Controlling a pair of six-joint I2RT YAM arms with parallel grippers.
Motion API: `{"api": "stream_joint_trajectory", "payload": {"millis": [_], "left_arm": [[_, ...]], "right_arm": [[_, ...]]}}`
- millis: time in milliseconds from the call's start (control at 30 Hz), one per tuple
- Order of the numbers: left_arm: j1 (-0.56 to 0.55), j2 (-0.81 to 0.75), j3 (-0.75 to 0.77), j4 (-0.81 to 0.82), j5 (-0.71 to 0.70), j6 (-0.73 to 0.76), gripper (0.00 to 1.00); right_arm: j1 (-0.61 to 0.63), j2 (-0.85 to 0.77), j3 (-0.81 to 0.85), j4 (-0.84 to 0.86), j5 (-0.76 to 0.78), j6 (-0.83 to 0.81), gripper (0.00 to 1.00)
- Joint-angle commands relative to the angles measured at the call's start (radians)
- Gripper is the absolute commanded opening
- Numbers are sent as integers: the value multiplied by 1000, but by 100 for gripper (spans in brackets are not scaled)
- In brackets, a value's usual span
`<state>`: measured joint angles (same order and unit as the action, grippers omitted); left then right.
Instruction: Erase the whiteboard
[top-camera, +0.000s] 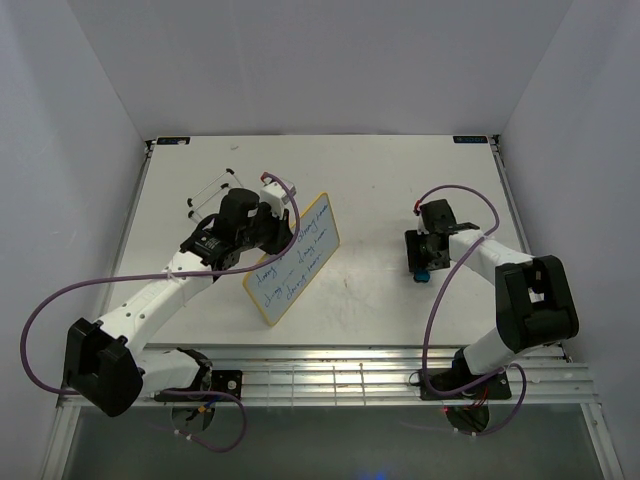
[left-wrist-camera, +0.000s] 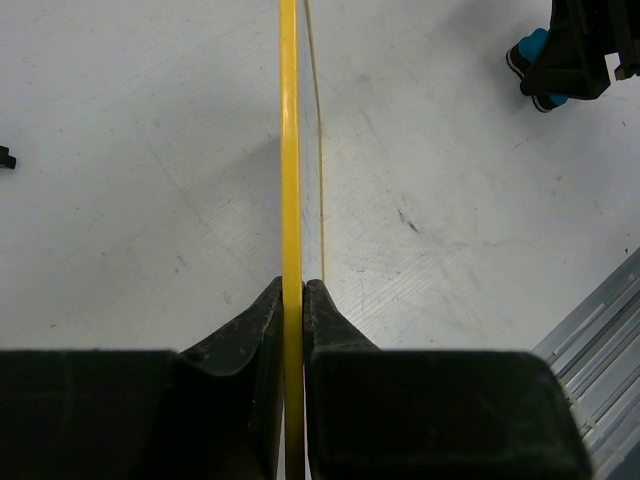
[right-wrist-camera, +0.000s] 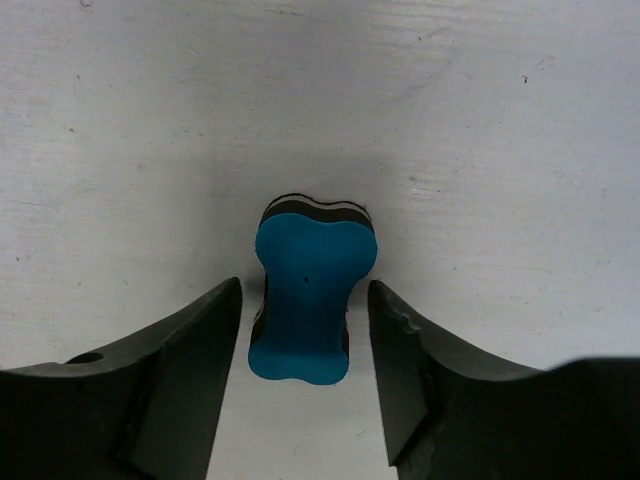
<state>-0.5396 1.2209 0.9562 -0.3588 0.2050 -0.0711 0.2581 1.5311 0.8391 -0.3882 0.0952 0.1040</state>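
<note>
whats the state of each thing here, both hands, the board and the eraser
whiteboard, held tilted, blue writing on it, not yet erased
left hand, shut on the whiteboard's yellow frame
right hand, open, one finger on each side of the eraser, not touching it
eraser, lying on the table, not gripped

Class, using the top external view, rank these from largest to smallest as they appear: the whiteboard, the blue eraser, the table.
1. Table
2. Whiteboard
3. Blue eraser, only partly visible there, yet clearly smallest
</note>
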Motion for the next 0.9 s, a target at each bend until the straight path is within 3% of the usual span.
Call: {"api": "stream_joint_trajectory", "payload": {"millis": [0, 300, 733, 867], "left_arm": [[-2, 6, -27, -48, 13, 31, 0], [-2, 37, -27, -57, 42, 33, 0], [-2, 57, -25, -66, 56, 34, 0], [-2, 58, -25, -68, 54, 34, 0]], "right_arm": [[0, 8, 37, 26, 14, -4, 57], [-3, 3, 35, 28, 35, -3, 47], [-2, -5, 40, 26, 37, -4, 47], [-2, -8, 41, 20, 31, -4, 39]]}}
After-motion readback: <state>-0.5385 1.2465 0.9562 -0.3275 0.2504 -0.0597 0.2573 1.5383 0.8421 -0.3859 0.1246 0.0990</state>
